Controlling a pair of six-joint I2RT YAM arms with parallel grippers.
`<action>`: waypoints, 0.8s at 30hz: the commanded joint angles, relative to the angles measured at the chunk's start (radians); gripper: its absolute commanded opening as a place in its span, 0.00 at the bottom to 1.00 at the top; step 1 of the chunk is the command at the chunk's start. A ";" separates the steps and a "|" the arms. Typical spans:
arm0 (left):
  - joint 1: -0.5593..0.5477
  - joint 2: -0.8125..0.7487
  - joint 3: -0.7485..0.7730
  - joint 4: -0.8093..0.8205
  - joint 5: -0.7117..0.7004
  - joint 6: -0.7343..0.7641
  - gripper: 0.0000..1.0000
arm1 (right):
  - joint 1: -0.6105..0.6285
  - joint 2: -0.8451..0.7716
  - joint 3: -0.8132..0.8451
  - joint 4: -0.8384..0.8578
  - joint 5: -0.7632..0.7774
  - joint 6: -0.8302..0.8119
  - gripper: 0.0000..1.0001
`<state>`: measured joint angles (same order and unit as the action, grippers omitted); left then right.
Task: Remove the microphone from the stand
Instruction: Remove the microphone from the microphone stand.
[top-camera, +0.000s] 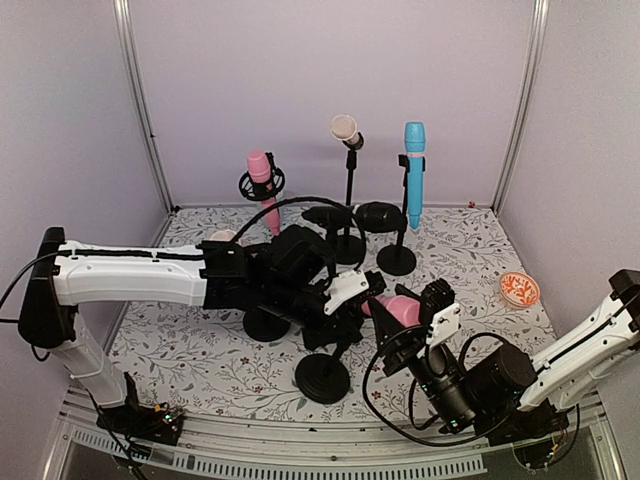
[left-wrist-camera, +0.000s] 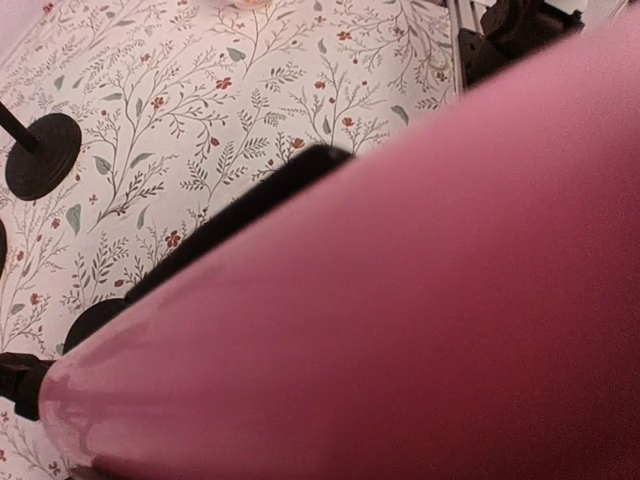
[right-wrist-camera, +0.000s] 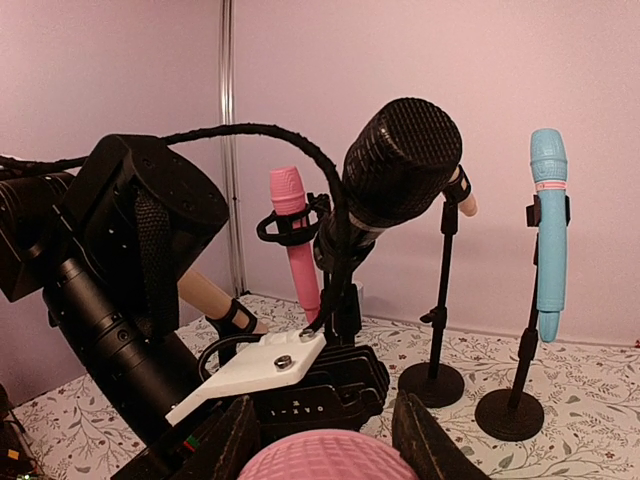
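Observation:
A pink microphone (top-camera: 397, 309) lies nearly level above the table between my two grippers. My left gripper (top-camera: 352, 306) is shut on the pole of its stand; in the left wrist view the pink body (left-wrist-camera: 400, 300) fills most of the frame and hides the fingers. My right gripper (top-camera: 428, 304) is shut on its mesh head (right-wrist-camera: 325, 458), which sits between the two black fingers (right-wrist-camera: 232, 440). The black stand (top-camera: 322, 378) has its round base on the table just below the left gripper, and its thin pole (left-wrist-camera: 250, 212) slants up to the microphone.
At the back stand a pink microphone in a ring mount (top-camera: 262, 178), a beige one (top-camera: 345, 130), a blue one (top-camera: 414, 172) and a black one (top-camera: 375, 215), each on a stand. Another round base (top-camera: 266, 323) lies under the left arm. An orange dish (top-camera: 519, 289) sits at right.

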<state>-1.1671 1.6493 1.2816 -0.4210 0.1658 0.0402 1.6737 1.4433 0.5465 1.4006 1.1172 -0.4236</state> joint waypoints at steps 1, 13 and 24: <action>0.019 0.003 -0.050 0.025 -0.070 0.046 0.00 | 0.046 -0.115 -0.011 -0.159 -0.177 0.251 0.00; 0.128 -0.067 -0.181 0.072 -0.101 0.086 0.00 | 0.185 -0.154 0.038 -0.179 -0.065 -0.030 0.00; 0.163 -0.078 -0.231 0.102 -0.121 0.117 0.00 | 0.259 -0.187 0.116 -0.162 -0.056 -0.261 0.00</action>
<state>-1.1549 1.5555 1.1007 -0.2131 0.2626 0.1551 1.8351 1.3125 0.5709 1.0996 1.1522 -0.6136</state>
